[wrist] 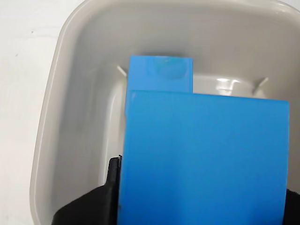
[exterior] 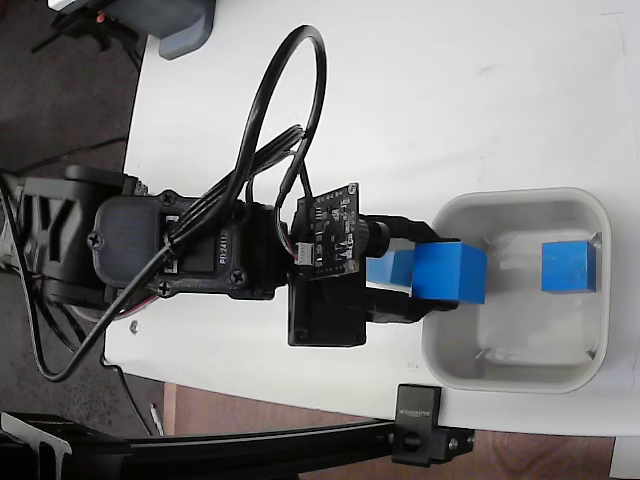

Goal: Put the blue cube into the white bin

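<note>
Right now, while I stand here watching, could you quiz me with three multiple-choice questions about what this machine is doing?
1. Where is the held blue cube?
A) above the white bin
B) on the floor
C) on top of the cables

2. How many cubes lie on the bin's floor?
A) none
B) one
C) four

3. The gripper is:
A) open and empty
B) out of sight
C) shut on a cube

Answers:
1 A: the wrist view shows the bin beneath the held cube.
2 B: a lone cube rests there.
3 C: the black fingers flank the held cube.
</note>
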Controlling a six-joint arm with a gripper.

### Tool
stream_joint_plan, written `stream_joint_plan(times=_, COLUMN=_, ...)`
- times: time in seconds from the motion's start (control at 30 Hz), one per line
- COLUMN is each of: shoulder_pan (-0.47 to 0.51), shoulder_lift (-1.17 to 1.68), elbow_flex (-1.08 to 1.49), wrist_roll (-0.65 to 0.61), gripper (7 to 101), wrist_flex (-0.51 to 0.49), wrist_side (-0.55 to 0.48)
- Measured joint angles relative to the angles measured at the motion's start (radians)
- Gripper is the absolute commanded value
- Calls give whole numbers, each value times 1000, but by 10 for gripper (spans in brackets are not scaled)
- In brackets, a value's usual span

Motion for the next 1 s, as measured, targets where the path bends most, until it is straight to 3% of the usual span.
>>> stream_joint_plan(times=0.13, shoulder_pan=2, shoulder_lift=-38, elbow_flex=-40, wrist_roll=2, gripper=573, wrist_flex=0, wrist_side=-6)
stream_joint_plan(times=0.23, shoulder_pan=3, shoulder_lift=-57, elbow_flex=-55, wrist_roll=2, gripper=667, wrist_flex=0, wrist_side=-17)
stream_joint_plan(times=0.37, shoulder_pan=5, shoulder_lift=-75, elbow_flex=-72, wrist_roll=2, gripper=938, wrist_flex=0, wrist_side=-25)
stream_joint_plan(times=0.43, shoulder_pan=5, shoulder_lift=-80, elbow_flex=-74, wrist_roll=2, gripper=997, wrist_flex=2, wrist_side=-29)
stream_joint_plan(times=0.7, shoulder_pan=6, shoulder_lift=-75, elbow_flex=-58, wrist_roll=0, gripper=1000, wrist_flex=15, wrist_side=-38)
stream_joint_plan(times=1.0, shoulder_pan=5, shoulder_lift=236, elbow_flex=278, wrist_roll=2, gripper=1000, wrist_flex=2, wrist_side=-28)
